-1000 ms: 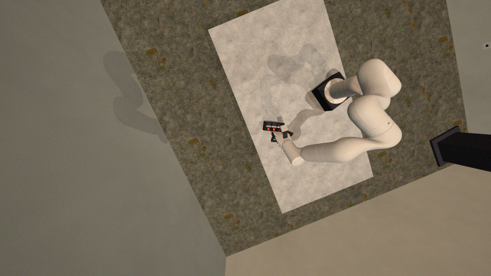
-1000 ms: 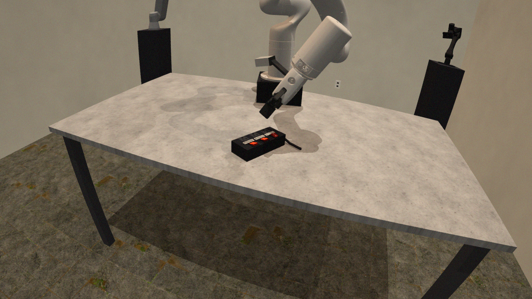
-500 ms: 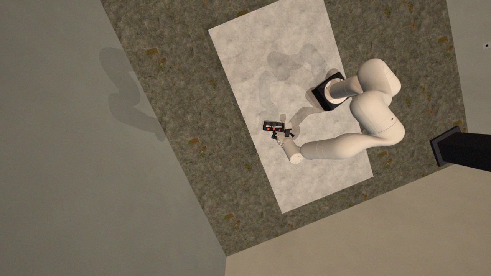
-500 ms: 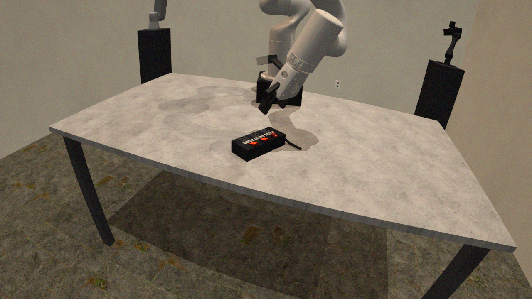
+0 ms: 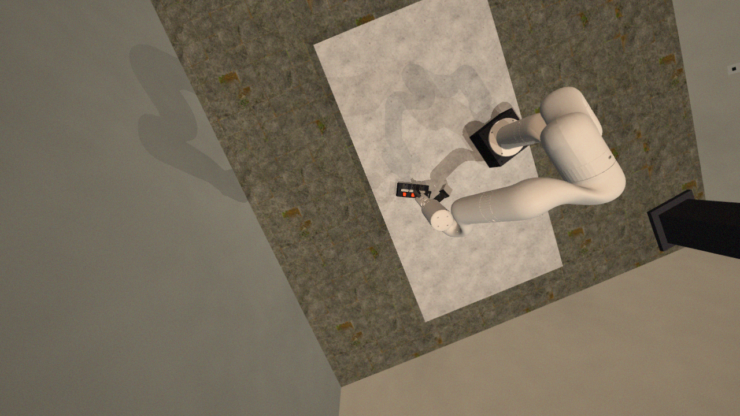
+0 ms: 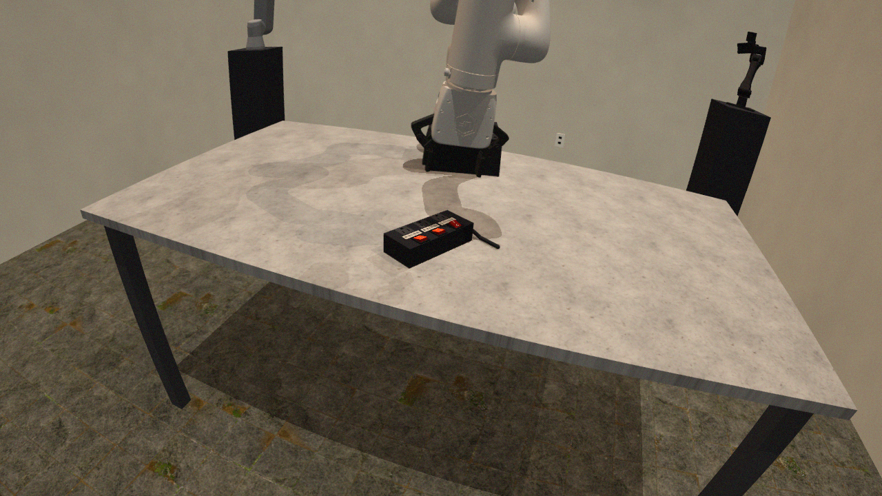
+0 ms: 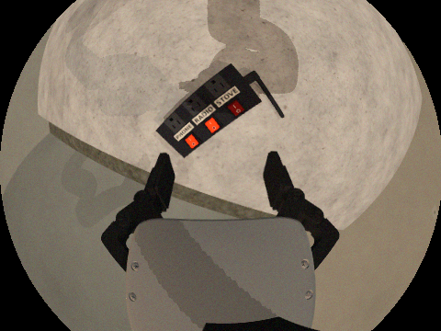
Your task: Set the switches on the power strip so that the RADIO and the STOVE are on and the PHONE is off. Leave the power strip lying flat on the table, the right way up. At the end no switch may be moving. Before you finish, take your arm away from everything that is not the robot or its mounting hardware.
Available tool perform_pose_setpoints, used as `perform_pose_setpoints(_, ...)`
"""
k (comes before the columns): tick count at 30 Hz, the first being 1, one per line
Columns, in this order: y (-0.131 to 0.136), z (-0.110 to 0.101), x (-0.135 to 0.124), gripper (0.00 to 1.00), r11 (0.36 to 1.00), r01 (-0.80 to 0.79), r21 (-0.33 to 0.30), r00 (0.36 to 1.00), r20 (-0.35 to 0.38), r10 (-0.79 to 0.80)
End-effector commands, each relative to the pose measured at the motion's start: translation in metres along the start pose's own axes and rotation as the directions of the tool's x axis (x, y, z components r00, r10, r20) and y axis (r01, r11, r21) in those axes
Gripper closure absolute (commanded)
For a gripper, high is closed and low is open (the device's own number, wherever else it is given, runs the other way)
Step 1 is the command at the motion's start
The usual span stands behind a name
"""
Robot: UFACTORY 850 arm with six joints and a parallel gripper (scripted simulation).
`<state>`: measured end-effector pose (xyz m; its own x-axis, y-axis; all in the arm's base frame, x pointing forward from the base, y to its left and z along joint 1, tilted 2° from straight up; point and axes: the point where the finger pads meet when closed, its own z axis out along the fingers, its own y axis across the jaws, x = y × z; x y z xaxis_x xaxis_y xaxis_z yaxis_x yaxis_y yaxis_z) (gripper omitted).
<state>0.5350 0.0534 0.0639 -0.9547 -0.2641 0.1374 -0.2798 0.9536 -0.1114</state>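
The power strip carries three small white labels in a row along its top, each beside a socket and above a red switch. In the wrist view the label at the cable end reads STOVE. The middle label reads RADIO, though it is small and only roughly legible. The third label, at the far end from the cable, reads PHONE.

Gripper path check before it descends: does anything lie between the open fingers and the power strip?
Nothing. In the wrist view only bare table shows between the open, empty gripper and the power strip.
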Motion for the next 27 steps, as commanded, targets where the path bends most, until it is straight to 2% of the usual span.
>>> perform_pose_setpoints(1, -0.0045, -0.0087, -0.0037, 0.00, 0.964, -0.254, -0.076, 0.963, 0.069, 0.259)
perform_pose_setpoints(4, -0.0071, -0.0118, -0.0052, 0.00, 0.914, -0.386, -0.125, 0.913, 0.091, 0.398)
perform_pose_setpoints(27, -0.0073, -0.0115, -0.0055, 0.00, 0.919, -0.375, -0.123, 0.918, 0.093, 0.387)
